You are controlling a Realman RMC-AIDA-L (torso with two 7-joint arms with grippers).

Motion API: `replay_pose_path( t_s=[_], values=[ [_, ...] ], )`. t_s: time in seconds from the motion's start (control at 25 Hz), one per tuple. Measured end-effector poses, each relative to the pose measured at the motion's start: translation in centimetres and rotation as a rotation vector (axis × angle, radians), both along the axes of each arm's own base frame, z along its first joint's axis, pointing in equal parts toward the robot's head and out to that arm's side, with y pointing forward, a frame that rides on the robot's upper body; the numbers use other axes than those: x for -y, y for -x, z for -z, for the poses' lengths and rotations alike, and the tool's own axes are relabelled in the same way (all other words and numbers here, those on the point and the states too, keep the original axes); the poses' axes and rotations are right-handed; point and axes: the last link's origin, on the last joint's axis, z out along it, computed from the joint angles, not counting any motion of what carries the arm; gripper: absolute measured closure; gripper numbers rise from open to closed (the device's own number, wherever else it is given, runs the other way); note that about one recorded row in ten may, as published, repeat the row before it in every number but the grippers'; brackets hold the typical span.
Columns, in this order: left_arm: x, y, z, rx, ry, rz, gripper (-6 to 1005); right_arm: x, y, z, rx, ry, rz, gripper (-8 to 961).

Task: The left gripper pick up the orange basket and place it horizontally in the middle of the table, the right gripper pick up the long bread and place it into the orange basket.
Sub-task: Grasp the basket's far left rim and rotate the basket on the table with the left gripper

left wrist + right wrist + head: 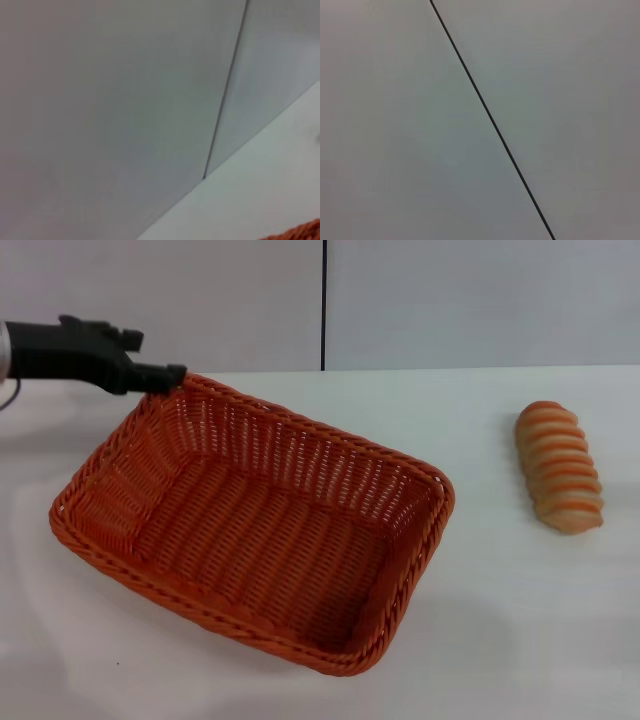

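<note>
The orange basket lies at a diagonal across the left and middle of the white table, and nothing is in it. My left gripper reaches in from the left and is open by the basket's braided rim at its far left corner. A sliver of that rim shows in the left wrist view. The long bread lies ridged side up on the table at the right, well apart from the basket. The right gripper is out of view; its wrist camera shows only the wall.
A light grey wall with a dark vertical seam stands behind the table. Bare tabletop separates the basket from the bread and runs along the near edge.
</note>
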Motion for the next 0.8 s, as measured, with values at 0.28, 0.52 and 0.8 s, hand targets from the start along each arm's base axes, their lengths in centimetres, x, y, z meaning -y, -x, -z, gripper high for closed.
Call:
replay_pose_path(
  t_s=[0.28, 0.52, 0.8],
  values=[
    [0.1, 0.5, 1.4, -0.03, 0.048, -0.018, 202, -0.2, 0.0, 0.0, 0.0, 0.002, 0.001, 308],
    [0.0, 0.4, 2.5, -0.062, 0.074, -0.004, 204, -0.1, 0.2, 0.0, -0.006, 0.0, -0.009, 308],
    [-0.3, 0.5, 3.5, -0.084, 0.081, -0.015, 208, 0.2, 0.6, 0.1, -0.017, -0.009, -0.04, 307]
  ],
)
